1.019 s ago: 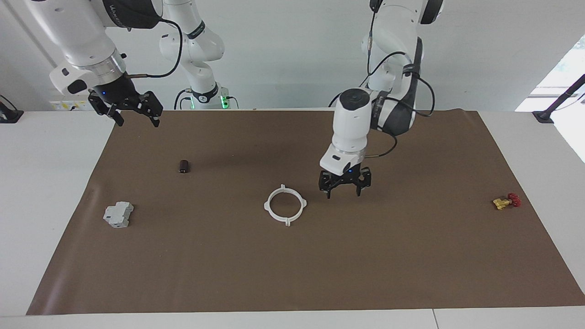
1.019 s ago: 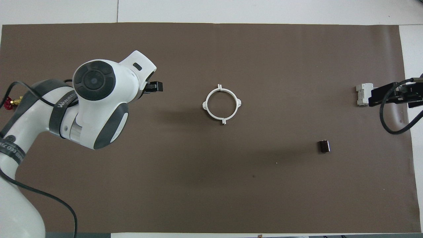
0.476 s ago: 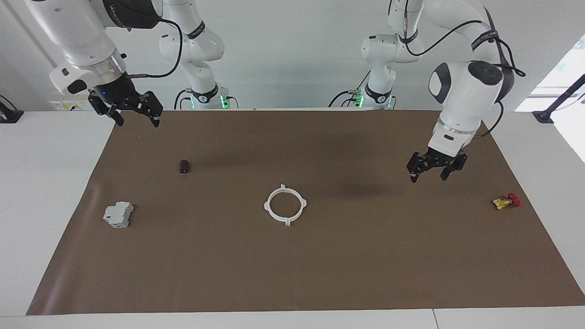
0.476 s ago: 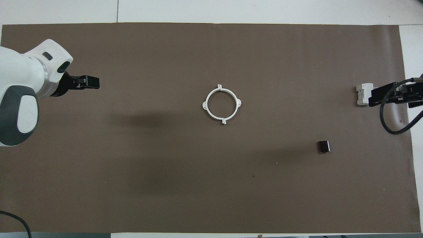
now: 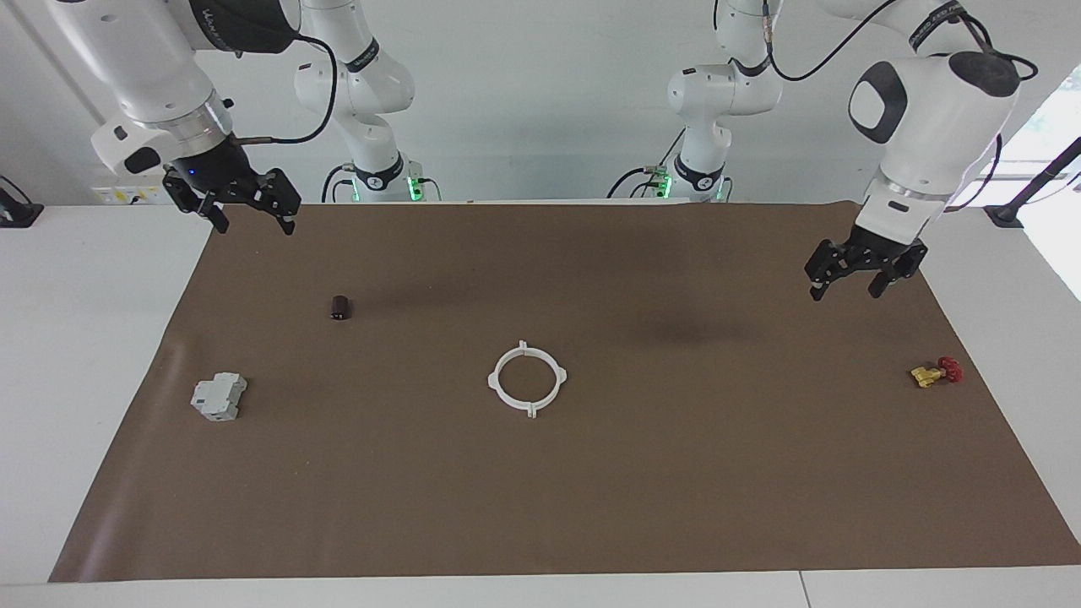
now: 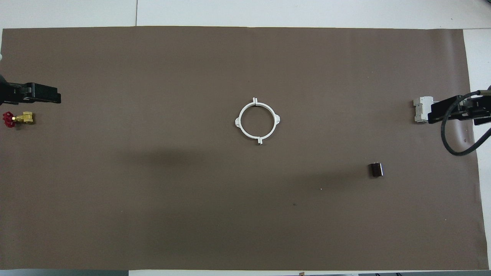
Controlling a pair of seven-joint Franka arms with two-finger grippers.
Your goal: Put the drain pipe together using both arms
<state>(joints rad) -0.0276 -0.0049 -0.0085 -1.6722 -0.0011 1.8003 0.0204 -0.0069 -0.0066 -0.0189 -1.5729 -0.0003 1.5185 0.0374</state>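
While the joined drain pipe [image 5: 527, 378] lies mid-mat, the left gripper [image 5: 862, 270] and right gripper [image 5: 245, 205] hang spread and empty; overhead, the latter partly hides a grey block [image 6: 420, 109].

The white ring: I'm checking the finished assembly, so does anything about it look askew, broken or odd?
Nothing stands out. The white ring lies flat on the brown mat as one closed loop with four tabs. Both the left hand and right hand are raised clear of it.
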